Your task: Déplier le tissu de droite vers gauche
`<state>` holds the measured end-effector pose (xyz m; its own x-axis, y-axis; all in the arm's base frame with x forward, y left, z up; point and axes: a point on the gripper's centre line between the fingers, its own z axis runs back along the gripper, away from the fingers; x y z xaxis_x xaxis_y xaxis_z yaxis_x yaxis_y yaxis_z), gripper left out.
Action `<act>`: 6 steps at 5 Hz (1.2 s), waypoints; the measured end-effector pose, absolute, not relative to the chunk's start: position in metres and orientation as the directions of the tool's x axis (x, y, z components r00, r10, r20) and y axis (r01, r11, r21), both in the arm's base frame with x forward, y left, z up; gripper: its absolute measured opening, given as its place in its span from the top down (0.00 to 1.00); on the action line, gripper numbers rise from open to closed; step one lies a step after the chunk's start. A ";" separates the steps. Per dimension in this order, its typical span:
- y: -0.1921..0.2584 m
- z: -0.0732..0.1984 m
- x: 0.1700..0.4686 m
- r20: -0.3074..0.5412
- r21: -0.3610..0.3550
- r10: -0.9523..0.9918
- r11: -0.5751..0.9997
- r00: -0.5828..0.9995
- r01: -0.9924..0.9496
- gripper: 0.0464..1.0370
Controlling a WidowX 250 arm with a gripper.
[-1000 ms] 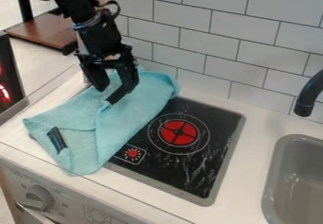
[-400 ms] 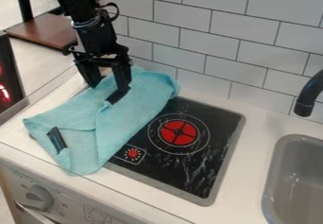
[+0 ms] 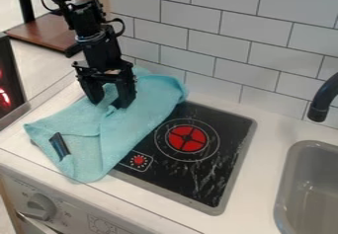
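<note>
Noted on the counter (image 3: 254, 188), overlapping the left side of the stove (image 3: 228, 129): blue cloth (image 3: 119, 139), folded, lying lengthwise on a slant from front edge toward tiled wall (image 3: 198, 40). Farther back, directly over the cloth's far half: gripper (image 3: 107, 103), with fingers spread. Unable to confirm contact. Since the earlier frame, lowered and slightly turned, without visible shift in the cloth.

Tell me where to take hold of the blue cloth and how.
Pinch the blue cloth at the raised crease near its middle, just below the hand. Come from straight above, a finger on either side: the cloth lies low, and that ridge probably offers more to close on than the flatter parts around it.
</note>
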<state>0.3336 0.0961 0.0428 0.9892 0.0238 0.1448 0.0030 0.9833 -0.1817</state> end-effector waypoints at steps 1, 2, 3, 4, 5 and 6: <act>0.100 0.042 0.335 0.157 -0.160 0.024 0.987 0.987 0.002 0.44; 0.097 0.038 0.333 0.154 -0.161 0.016 0.987 0.988 0.009 0.73; 0.094 0.036 0.333 0.154 -0.169 0.014 0.985 0.988 0.012 0.91; 0.093 0.036 0.333 0.158 -0.174 0.017 0.985 0.987 0.011 0.99; 0.092 0.037 0.334 0.163 -0.186 0.024 0.983 0.986 0.007 1.00; 0.088 0.041 0.335 0.178 -0.206 0.040 0.979 0.983 -0.002 1.00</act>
